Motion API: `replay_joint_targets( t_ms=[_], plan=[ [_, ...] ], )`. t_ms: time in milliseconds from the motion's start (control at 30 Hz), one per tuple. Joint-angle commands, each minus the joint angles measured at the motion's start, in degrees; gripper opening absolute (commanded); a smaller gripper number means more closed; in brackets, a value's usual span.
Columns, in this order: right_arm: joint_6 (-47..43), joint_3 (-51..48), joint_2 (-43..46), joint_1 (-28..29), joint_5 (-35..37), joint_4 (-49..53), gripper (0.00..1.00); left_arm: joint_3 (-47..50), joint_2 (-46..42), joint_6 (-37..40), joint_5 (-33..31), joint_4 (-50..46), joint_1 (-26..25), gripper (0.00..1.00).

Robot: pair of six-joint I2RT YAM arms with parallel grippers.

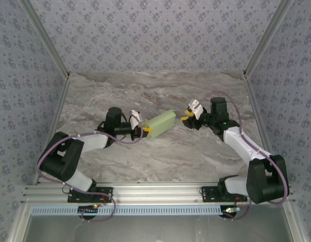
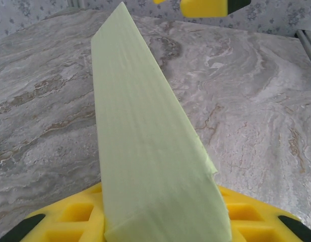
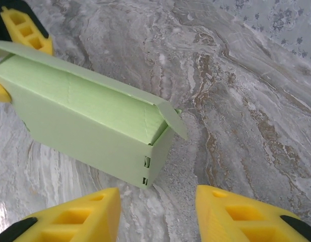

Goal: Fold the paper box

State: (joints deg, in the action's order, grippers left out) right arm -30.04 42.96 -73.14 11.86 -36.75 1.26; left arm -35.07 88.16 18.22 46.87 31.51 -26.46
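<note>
one paper box [image 1: 160,123], two arms. left arm [image 1: 95,140] lies low, jaws gripping the box's end; right arm [image 1: 238,138] bends inward, jaws parted beside it.

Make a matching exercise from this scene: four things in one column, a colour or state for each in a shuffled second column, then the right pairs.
1. paper box
2. left gripper
3. right gripper
4. table

A. grey-brown marble pattern
B. fingers apart, nothing between them
C. pale green, lid flap sticking out at one end
D. fingers closed on the box's end

Pairs: 1-C, 2-D, 3-B, 4-A
</note>
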Motion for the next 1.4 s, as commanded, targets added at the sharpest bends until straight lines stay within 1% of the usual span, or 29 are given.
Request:
replay_joint_targets(
  t_ms=[0,167,367,500,767,1100,1200,1300,1367],
  plan=[
    [-6.10,1.68,-1.53,-0.27,-2.41,2.62,0.44,-2.24,0.30,3.67,4.53,-2.50,0.36,0.30],
    [-9.26,3.91,-3.12,-0.17,-3.31,5.46,0.42,-2.88,0.88,4.46,5.59,-4.24,0.37,0.30],
    [-11.11,5.17,-5.63,-0.11,-4.86,5.85,0.40,-3.44,1.22,5.06,6.34,-5.69,0.32,0.31],
    [-13.09,7.02,-7.82,0.25,-4.39,8.01,0.39,-3.67,1.32,5.38,6.60,-6.02,0.09,0.31],
    [-14.13,10.38,-11.10,1.46,-4.32,9.90,0.35,-4.22,1.83,6.04,6.53,-7.29,-0.28,0.31],
    [-14.17,12.97,-13.62,3.06,-3.55,11.50,0.24,-5.07,2.64,6.13,5.81,-8.52,-0.60,0.32],
    [-13.62,13.88,-14.22,3.77,-2.60,12.21,0.16,-5.26,2.72,6.29,5.49,-9.16,-0.61,0.32],
    [-11.81,14.71,-14.49,4.75,-0.12,12.72,0.08,-5.39,2.82,6.52,5.16,-9.64,-0.68,0.32],
    [-10.45,15.72,-14.42,5.90,2.23,14.32,0.06,-5.62,3.09,6.89,4.41,-10.08,-0.94,0.32]
  ],
)
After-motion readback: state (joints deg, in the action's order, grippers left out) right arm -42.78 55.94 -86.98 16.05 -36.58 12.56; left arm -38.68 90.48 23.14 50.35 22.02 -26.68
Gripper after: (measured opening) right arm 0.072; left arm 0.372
